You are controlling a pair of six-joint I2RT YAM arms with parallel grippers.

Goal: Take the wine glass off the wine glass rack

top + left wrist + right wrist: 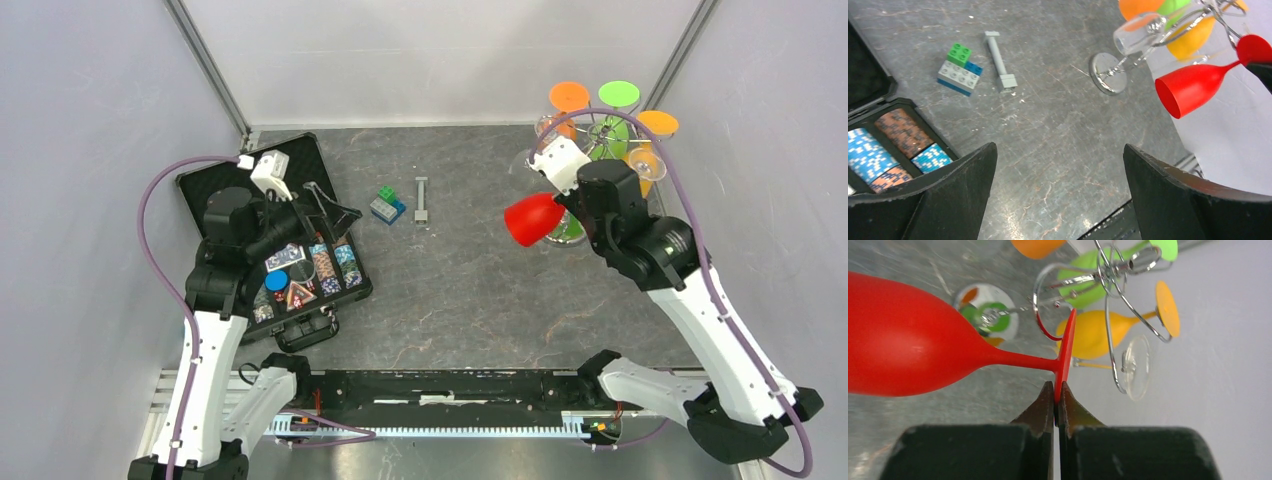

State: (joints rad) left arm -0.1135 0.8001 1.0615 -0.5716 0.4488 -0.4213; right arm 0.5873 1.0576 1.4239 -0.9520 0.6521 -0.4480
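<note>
My right gripper [1057, 390] is shut on the foot disc of a red wine glass [908, 340]. The glass lies sideways in the air, bowl toward the left, seen from above [533, 219] and from the left wrist [1193, 85]. The wine glass rack [1108, 275] is a silver wire stand just behind it at the back right [600, 130]. Its round shiny base [1108, 74] rests on the table. The red foot's upper edge is right by one curled arm; I cannot tell if they touch. My left gripper [1060, 165] is open and empty, far to the left.
Orange, green, yellow and clear glasses still hang on the rack. An open black case of poker chips [300, 270] lies under the left arm. Toy bricks [387, 206] and a grey bar [422, 200] lie mid-table. The right wall is close behind the rack.
</note>
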